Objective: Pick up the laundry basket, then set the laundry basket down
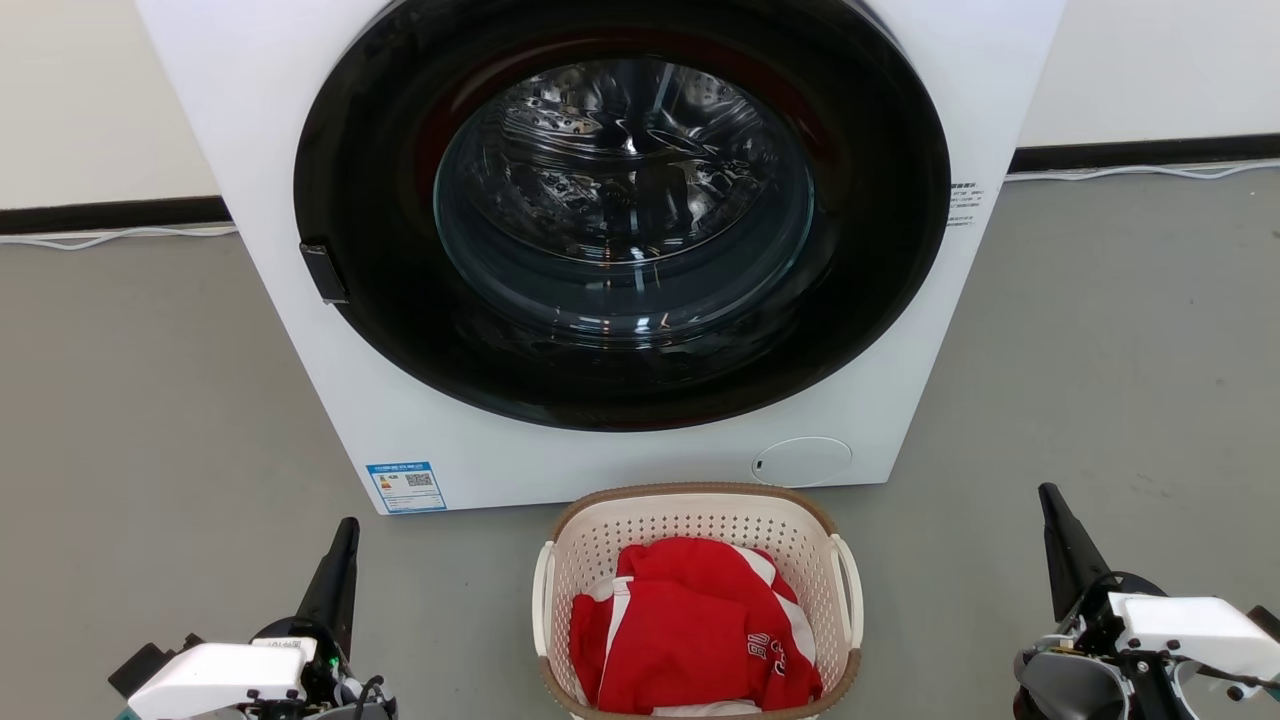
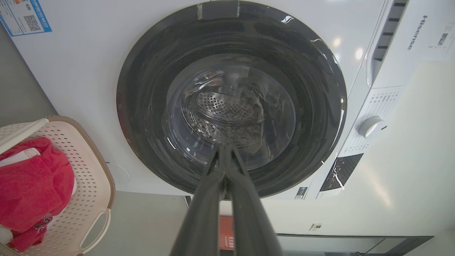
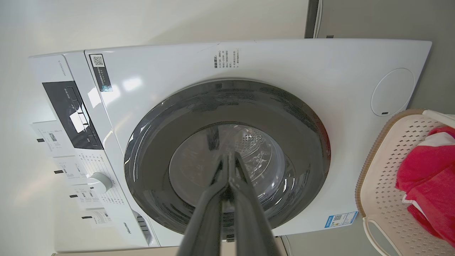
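Observation:
The laundry basket point(image 1: 690, 520) is cream-white and perforated with a brown rim and white loop handles. It stands on the floor right in front of the washer, holding a red garment point(image 1: 690, 630). The basket point(image 2: 89, 177) sits at the left edge of the left wrist view, and the basket point(image 3: 387, 199) lies at the right edge of the right wrist view. My left gripper point(image 1: 346, 527) is low at the left of the basket, fingers together and empty. My right gripper point(image 1: 1048, 495) is at the basket's right, also shut and empty. Both are well apart from the handles.
A white front-loading washer point(image 1: 330, 330) with a dark round door point(image 1: 620, 220) stands directly behind the basket. Grey floor point(image 1: 140, 420) spreads on both sides. A white wall with a black baseboard and a pale cable point(image 1: 110, 237) runs along the back.

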Tool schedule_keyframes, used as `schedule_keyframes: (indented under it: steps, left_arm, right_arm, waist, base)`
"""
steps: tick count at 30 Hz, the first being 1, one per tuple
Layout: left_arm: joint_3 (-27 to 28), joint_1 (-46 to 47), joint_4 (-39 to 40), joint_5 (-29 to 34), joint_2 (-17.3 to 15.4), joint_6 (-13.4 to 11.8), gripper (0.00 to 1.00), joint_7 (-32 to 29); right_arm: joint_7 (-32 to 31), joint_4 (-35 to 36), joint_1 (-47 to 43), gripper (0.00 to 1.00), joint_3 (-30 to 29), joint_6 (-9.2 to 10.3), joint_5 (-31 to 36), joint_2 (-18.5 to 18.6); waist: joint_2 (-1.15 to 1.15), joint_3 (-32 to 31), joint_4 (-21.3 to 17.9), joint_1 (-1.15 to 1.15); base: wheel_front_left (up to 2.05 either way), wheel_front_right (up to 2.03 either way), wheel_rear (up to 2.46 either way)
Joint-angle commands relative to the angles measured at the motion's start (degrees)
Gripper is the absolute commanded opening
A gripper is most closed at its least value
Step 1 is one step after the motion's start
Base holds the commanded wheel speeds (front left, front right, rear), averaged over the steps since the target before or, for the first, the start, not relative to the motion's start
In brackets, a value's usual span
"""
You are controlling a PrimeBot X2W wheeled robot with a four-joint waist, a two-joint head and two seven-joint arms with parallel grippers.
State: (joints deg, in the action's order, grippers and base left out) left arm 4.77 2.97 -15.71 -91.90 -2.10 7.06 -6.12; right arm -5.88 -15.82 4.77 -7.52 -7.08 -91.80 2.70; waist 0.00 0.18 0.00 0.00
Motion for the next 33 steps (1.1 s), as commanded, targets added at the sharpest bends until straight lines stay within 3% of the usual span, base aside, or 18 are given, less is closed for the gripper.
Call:
schedule_keyframes:
  steps: [1,33]
  left_arm:
    - [1.73,3.21,1.67,-0.29,-0.77,0.43,0.00,-0.35]
    - [1.73,3.21,1.67,-0.29,-0.77,0.43,0.00,-0.35]
  right_arm:
    - [-0.59,1.79,1.42,0.00,1.02,-0.41,-0.39,0.18]
    - [-0.59,1.79,1.42,0.00,1.02,-0.41,-0.39,0.18]
  waist:
    - [0.00,0.00,0.00,0.00]
    - [0.00,0.00,0.00,0.00]
  base:
    - [0.00,0.00,0.00]
    - [0.00,0.00,0.00]
